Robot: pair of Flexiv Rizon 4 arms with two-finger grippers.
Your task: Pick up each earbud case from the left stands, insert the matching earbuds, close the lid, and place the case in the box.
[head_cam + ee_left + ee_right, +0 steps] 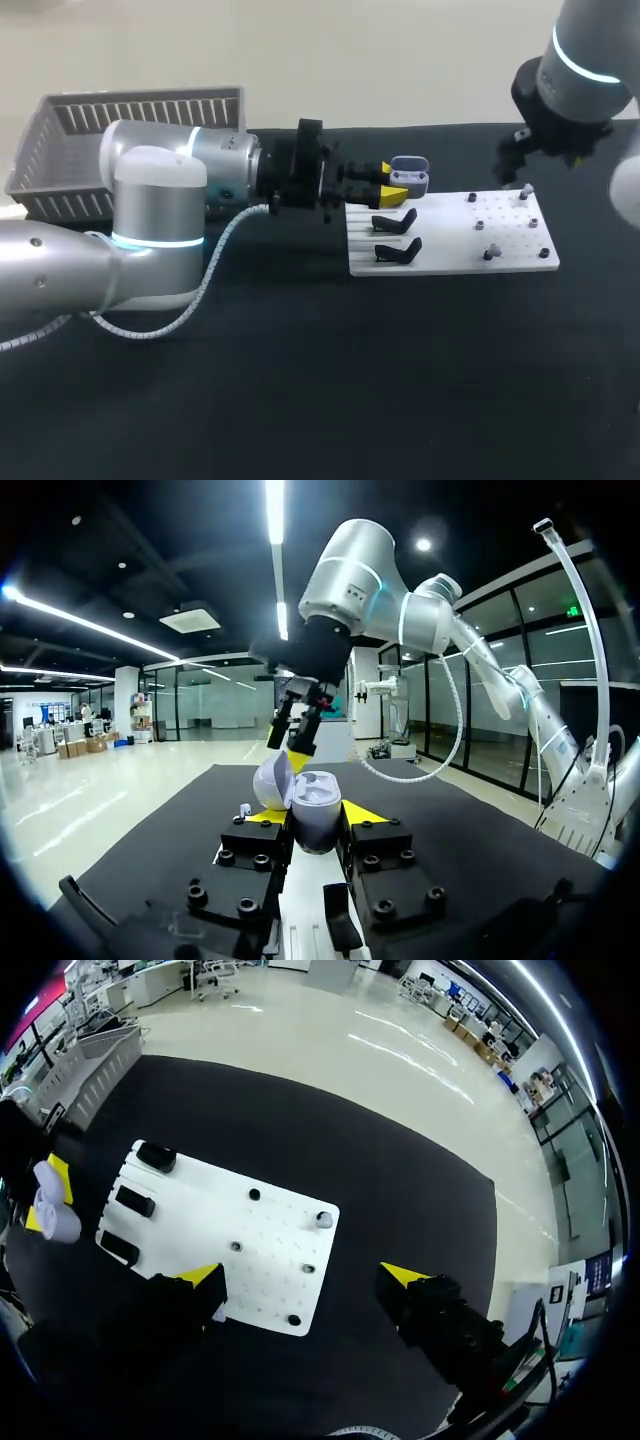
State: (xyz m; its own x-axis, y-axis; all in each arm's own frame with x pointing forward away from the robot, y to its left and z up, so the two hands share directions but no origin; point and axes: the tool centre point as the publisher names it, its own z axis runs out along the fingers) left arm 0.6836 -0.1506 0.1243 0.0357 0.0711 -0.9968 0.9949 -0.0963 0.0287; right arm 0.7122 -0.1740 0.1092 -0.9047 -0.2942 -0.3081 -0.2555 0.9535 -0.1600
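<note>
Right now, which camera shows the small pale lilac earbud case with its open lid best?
The left wrist view: the pale lilac earbud case sits close and central, lid up, gripped in the left pincer. The head view shows the case small; the right wrist view shows the case off near the left edge.

Left pincer (393, 183) points level, clamped; right pincer (510, 168) points down, fingers spread.

We worked over a flat table (300, 380) covered in matt black material. Two things lay directly on it. We saw a white rectangular board (450, 255), drilled with rows of small holes, right of the middle with its long side running across. A grey slatted plastic basket (60, 165) stood at the far left corner, well apart from the board.
</note>
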